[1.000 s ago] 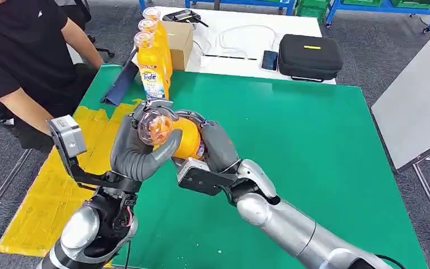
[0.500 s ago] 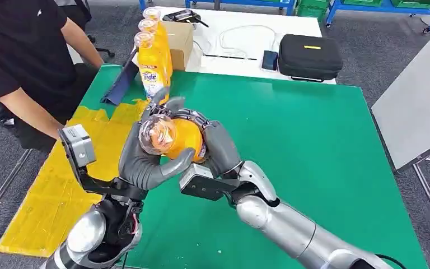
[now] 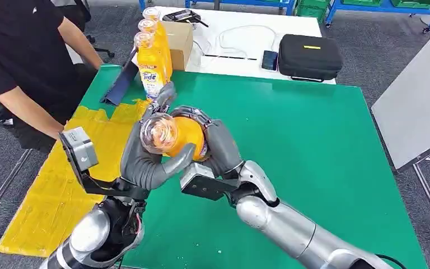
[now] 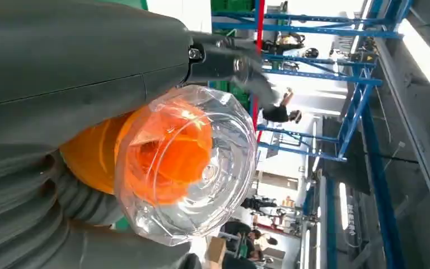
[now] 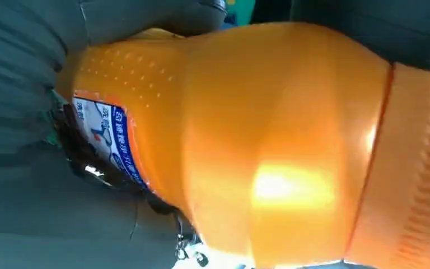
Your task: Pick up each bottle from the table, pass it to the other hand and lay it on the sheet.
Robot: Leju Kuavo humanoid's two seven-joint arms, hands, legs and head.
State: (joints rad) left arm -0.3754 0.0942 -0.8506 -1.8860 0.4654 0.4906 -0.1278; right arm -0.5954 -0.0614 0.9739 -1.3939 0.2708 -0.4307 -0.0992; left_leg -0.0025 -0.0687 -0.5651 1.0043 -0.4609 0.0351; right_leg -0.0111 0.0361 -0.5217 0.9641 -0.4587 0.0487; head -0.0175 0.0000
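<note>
An orange detergent bottle (image 3: 186, 133) with a clear cap (image 3: 158, 133) is held in the air over the green table (image 3: 313, 145), cap towards me. My left hand (image 3: 143, 162) is at its neck just behind the cap, thumb underneath. My right hand (image 3: 221, 148) grips the body from the right. In the left wrist view the clear cap (image 4: 185, 162) sits against my left hand (image 4: 61, 67). In the right wrist view the bottle (image 5: 269, 140) lies against my right hand (image 5: 22, 73). The yellow sheet (image 3: 56, 190) lies along the table's left edge.
Three more orange bottles (image 3: 152, 67) stand in a row at the table's far left, beside a dark tray (image 3: 120, 84). A person in black (image 3: 17, 61) sits at the left. A cardboard box (image 3: 180, 39) and a black case (image 3: 309, 56) lie on the white table behind.
My left hand has shifted slightly right and straightened its fingers away from the bottle's neck. The bottle and my right hand have barely moved.
</note>
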